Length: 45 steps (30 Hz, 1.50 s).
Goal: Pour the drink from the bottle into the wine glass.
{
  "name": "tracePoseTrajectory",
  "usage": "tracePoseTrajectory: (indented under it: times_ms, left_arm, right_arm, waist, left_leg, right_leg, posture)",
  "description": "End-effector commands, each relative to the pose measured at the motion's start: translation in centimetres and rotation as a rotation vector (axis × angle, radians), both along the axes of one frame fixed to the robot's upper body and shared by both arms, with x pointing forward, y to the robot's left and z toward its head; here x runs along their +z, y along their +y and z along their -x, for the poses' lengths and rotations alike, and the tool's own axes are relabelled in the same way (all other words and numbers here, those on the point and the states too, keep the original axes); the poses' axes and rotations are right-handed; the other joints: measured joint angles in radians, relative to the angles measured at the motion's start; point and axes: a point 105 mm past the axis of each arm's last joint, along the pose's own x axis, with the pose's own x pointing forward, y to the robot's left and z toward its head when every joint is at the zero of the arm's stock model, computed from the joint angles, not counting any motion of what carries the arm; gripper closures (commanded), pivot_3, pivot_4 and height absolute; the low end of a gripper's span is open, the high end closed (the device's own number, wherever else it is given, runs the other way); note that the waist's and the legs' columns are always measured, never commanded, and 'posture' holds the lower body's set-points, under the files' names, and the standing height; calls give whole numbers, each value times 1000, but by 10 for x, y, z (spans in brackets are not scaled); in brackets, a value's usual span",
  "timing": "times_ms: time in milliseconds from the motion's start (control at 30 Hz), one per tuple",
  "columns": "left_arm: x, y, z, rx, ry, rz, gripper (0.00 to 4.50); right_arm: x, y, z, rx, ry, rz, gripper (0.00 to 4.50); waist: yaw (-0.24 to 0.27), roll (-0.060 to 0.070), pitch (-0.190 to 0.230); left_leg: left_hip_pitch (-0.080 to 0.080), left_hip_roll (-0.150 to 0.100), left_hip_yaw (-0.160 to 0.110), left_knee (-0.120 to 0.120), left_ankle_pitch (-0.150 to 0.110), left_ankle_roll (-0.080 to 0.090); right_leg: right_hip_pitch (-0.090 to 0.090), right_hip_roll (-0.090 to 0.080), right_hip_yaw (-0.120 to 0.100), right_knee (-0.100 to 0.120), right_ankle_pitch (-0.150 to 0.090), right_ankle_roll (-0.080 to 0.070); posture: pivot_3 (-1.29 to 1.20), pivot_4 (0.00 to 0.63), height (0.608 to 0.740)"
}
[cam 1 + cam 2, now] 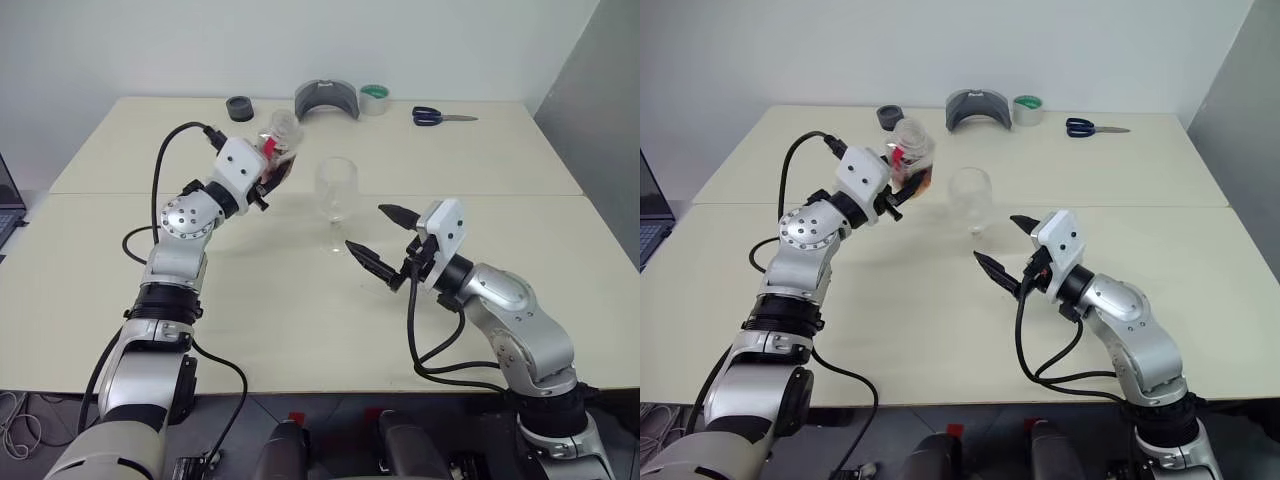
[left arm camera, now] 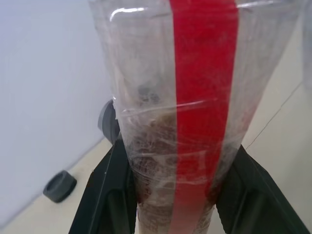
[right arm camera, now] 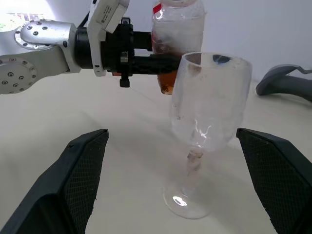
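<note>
Beige table [image 1: 300, 320]; left fingers [image 2: 112, 195] clamping half-hidden bottle [image 2: 185, 122], right fingers [image 3: 83, 170] spread.

bottle [image 2: 195, 117] cap: already off the bottle
left gripper [image 1: 272, 172] fingertips: hidden behind the bottle
laptop [image 1: 8, 205]: cropped at the frame edge — a sliver shows
wine glass [image 3: 207, 122] contents: none — empty

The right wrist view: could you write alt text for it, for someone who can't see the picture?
An empty wine glass stands on a pale table, framed by the right gripper's two open black fingers. Behind it, the left gripper holds a bottle of brown drink above the table.
</note>
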Motion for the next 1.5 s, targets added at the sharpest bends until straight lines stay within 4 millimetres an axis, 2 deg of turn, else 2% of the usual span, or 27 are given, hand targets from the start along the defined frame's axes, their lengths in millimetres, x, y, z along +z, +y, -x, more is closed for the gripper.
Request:
tracePoseTrajectory:
  times_ms: [33,267,733,1500]
  left_arm:
    - [32,-7,2,-8,-150,-77,2826]
    - [39,-14,0,-8,-285,-266,2826]
    - [51,-15,-4,20,-456,-465,2826]
    - [63,-8,-10,106,-616,-652,2827]
  right_arm:
    - [25,-9,-2,-22,-98,-26,0]
    - [30,-20,-1,35,-81,-16,0]
    - [36,-34,4,72,-78,16,0]
    - [32,-27,8,106,-63,31,0]
  waist:
    - [0,0,0]
    - [-1,0,0]
    - [-1,0,0]
    - [-2,0,0]
  left_leg:
    - [0,0,0,0,0,0]
    - [0,0,0,0,0,0]
    - [-1,0,0,0,0,1]
    - [-1,-1,0,0,0,1]
  right_leg:
    - [0,0,0,0,0,0]
    - [0,0,0,0,0,0]
    - [0,0,0,0,0,0]
    - [0,0,-1,1,0,0]
  posture:
    - [0,150,740]
    - [0,150,740]
    - [0,150,740]
    - [0,150,740]
